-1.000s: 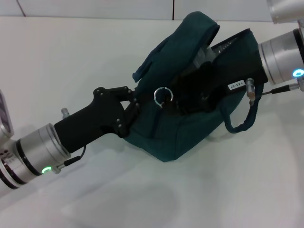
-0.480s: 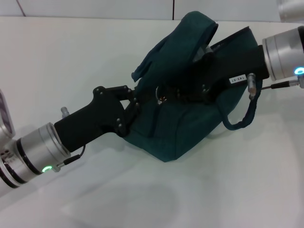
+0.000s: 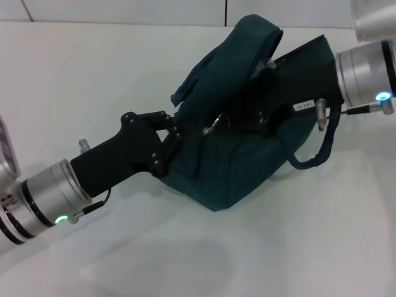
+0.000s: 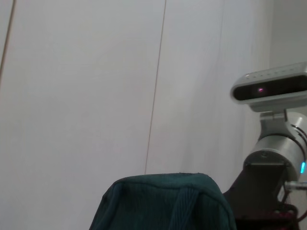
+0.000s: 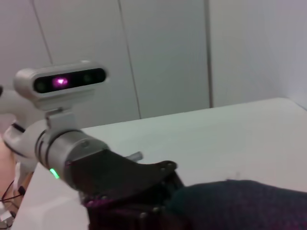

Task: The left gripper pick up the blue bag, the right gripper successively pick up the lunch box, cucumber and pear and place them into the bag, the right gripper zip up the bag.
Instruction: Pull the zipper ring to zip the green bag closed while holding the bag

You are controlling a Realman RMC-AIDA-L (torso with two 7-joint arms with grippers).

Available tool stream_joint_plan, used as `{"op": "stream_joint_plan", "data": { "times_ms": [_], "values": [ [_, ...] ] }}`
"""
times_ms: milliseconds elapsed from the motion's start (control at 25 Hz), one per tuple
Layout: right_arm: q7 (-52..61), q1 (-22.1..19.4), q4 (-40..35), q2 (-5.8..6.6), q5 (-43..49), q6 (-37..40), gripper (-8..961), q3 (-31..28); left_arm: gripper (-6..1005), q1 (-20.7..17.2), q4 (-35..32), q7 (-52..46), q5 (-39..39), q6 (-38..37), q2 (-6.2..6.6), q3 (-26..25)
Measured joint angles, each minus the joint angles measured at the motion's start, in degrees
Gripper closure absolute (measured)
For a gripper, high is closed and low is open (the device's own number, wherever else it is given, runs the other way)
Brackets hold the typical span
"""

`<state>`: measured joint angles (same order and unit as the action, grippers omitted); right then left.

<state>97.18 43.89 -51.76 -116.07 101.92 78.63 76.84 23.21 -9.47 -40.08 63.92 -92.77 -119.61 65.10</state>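
Teal fabric: the blue bag (image 3: 232, 133) sits at the middle of the white table (image 3: 93, 74), bulging upward, one rope handle (image 3: 312, 154) drooping to the right
Left gripper (image 3: 175, 137): reaches in from the near left, fingers clenched on the bag's left edge
Right gripper (image 3: 238, 120): comes from the far right across the bag's top by the zipper ring (image 3: 211, 127); its fingers merge with dark fabric, so I cannot tell their state
Lunch box, cucumber, pear: not visible

R tool (image 3: 232, 120) tips over blue bag (image 3: 229, 167) by zipper ring | L tool (image 3: 173, 139) tips buried in fabric | contents unseen
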Motion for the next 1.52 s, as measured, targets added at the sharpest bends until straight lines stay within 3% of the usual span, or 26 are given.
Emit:
{"op": "stream_joint_plan", "data": {
  "times_ms": [1520],
  "values": [
    [-16.1,-5.3,-4.6,0.15,-5.3,1.5,761,4.5,945,0.0,0.0,-0.1,-0.4,0.3,-0.09,-0.5]
  ]
}}
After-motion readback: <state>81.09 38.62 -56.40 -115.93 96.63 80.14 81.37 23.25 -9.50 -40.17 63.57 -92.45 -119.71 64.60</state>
